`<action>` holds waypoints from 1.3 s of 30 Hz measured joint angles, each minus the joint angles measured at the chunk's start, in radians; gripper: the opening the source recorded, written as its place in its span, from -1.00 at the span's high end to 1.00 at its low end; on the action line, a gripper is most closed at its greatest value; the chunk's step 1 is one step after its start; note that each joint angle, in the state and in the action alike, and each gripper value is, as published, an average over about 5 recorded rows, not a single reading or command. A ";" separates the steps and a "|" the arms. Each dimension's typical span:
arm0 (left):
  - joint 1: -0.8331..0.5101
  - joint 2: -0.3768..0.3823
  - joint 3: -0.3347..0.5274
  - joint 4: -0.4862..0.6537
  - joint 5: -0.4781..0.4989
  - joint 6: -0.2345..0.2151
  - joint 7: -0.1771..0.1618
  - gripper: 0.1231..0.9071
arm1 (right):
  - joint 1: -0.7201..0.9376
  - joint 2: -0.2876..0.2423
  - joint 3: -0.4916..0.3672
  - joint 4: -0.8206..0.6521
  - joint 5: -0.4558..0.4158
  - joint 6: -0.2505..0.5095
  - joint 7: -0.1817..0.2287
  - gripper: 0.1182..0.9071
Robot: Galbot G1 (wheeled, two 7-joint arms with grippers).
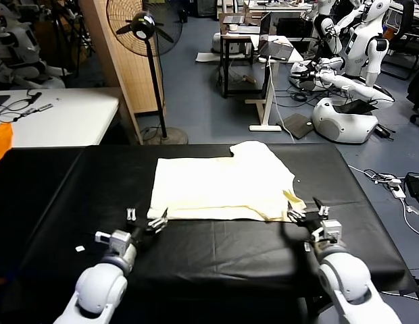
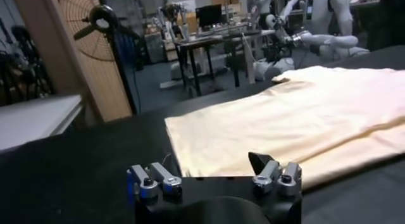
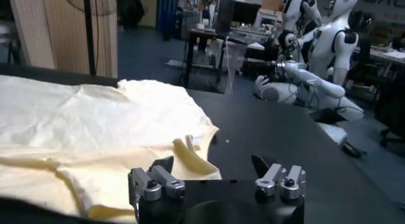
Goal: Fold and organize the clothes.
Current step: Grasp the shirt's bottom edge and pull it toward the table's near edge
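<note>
Currently both pincers sit low over the table's near edge, one at each near corner of the shirt.

Left gripper (image 1: pixel 147 221): fingers spread wide, nothing between them. Its inner fingertip (image 2: pixel 260 161) sits right at the shirt's near-left corner; can't tell if it touches the hem. Its outer finger is over bare black cover. Just ahead of it the shirt (image 1: pixel 219 187) runs away toward the table's far side.

Right gripper (image 1: pixel 309 214): fingers also spread, nothing pinched. Its inner fingertip (image 3: pixel 163 165) is at the shirt's near-right corner, where a folded strip of fabric curls up; the outer finger stands over black cover, clear of the cloth.

Shirt: cream, lies flat between the two grippers and beyond them, folded into a rough rectangle. The doubled near hem runs from one gripper to the other. A rounded lobe sticks out at the far right corner. Light creases show across the top layer.

Table (image 1: pixel 74 196): black cover; the shirt is about centred across it, with bare cover on both outer sides of the grippers.

Farther out past the table: a pedestal fan (image 1: pixel 146 27) on the floor ahead-left, a white table (image 1: pixel 67 115) beyond the left gripper's side with an orange cloth (image 1: pixel 0 142) at the edge, and white robots (image 1: pixel 351 61) ahead-right.
</note>
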 joint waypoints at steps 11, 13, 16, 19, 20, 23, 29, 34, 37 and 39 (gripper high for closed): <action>-0.014 0.020 -0.010 0.018 -0.091 0.054 -0.017 -0.71 | 0.001 0.004 -0.006 -0.013 -0.019 -0.038 -0.006 -0.72; -0.026 0.021 -0.010 0.029 -0.113 0.062 -0.017 -0.67 | 0.004 0.004 -0.011 -0.021 -0.022 -0.038 -0.007 -0.69; -0.043 0.022 -0.010 0.048 -0.140 0.070 -0.019 -0.55 | 0.009 0.005 -0.018 -0.033 -0.025 -0.038 -0.008 -0.56; -0.061 0.020 -0.012 0.074 -0.165 0.079 -0.022 -0.46 | 0.013 0.007 -0.022 -0.043 -0.028 -0.037 -0.008 -0.33; -0.067 0.020 -0.012 0.084 -0.171 0.083 -0.023 -0.44 | 0.013 0.007 -0.023 -0.047 -0.030 -0.037 -0.008 -0.21; -0.075 0.018 -0.012 0.109 -0.177 0.094 -0.023 -0.22 | 0.006 0.009 -0.023 -0.053 -0.034 -0.037 -0.009 0.21; -0.056 0.006 -0.023 0.120 -0.177 0.094 -0.019 0.60 | -0.023 0.013 -0.014 -0.040 -0.045 -0.036 -0.009 0.94; -0.017 -0.005 -0.044 0.094 -0.173 0.086 -0.020 0.97 | -0.065 0.004 0.004 -0.007 -0.046 -0.034 -0.006 1.00; 0.018 -0.010 -0.058 0.061 -0.161 0.082 -0.024 0.97 | -0.105 -0.001 0.017 0.021 -0.047 -0.034 -0.003 1.00; 0.046 -0.013 -0.065 0.032 -0.147 0.082 -0.024 0.98 | -0.135 -0.002 0.027 0.041 -0.047 -0.035 0.001 1.00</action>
